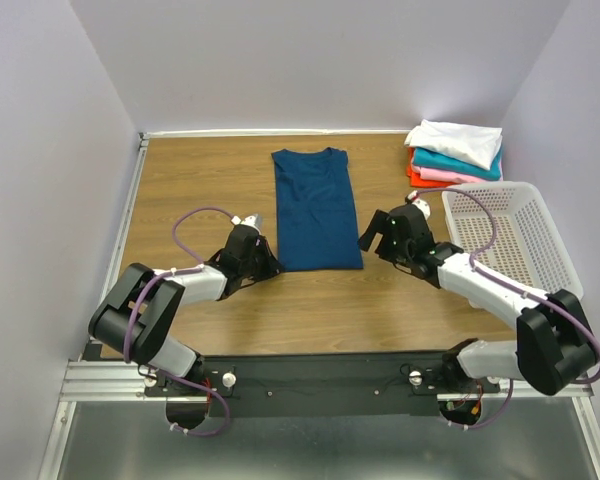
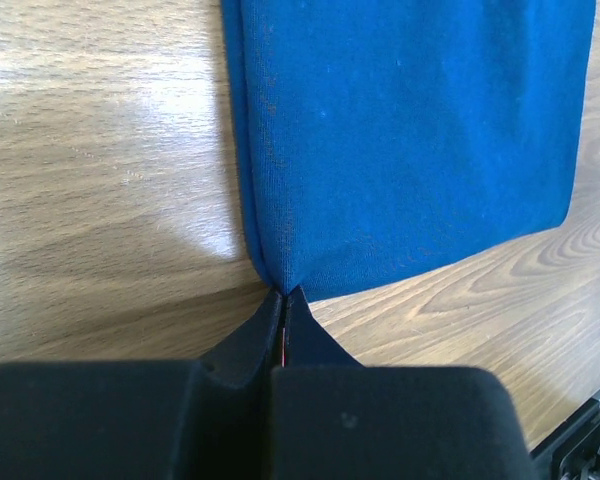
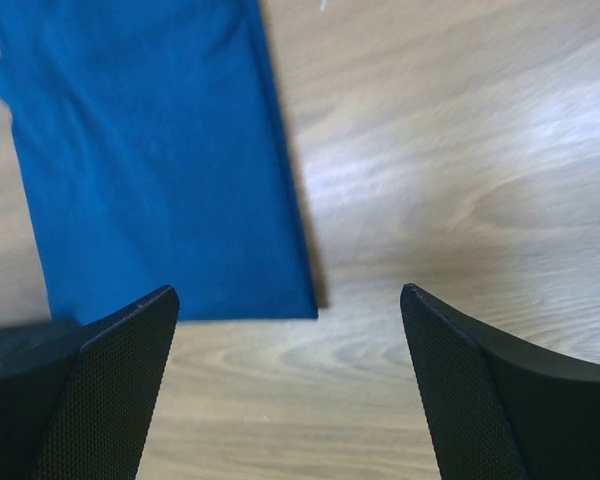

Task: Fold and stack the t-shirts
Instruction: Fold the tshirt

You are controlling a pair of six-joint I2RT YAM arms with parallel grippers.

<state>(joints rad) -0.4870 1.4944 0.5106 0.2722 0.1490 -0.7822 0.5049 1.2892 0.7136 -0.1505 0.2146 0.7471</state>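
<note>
The navy blue t-shirt (image 1: 316, 200) lies folded into a long strip in the middle of the table, plain side up, its print hidden. My left gripper (image 1: 272, 266) is at its near left corner. In the left wrist view the jaws (image 2: 285, 293) are shut and pinch the tip of that corner of the shirt (image 2: 410, 130). My right gripper (image 1: 368, 240) is open just above the table at the shirt's near right corner (image 3: 150, 160), with its fingers wide apart (image 3: 288, 290) and nothing between them. A stack of folded tees sits at the back right: white (image 1: 455, 140), teal (image 1: 460, 162), pink (image 1: 445, 176), orange-red (image 1: 416, 172).
A white perforated basket (image 1: 485, 190) stands at the right edge, close behind my right arm. The wooden table (image 1: 200, 190) has a raised rim at the left and back. Grey walls close in on three sides.
</note>
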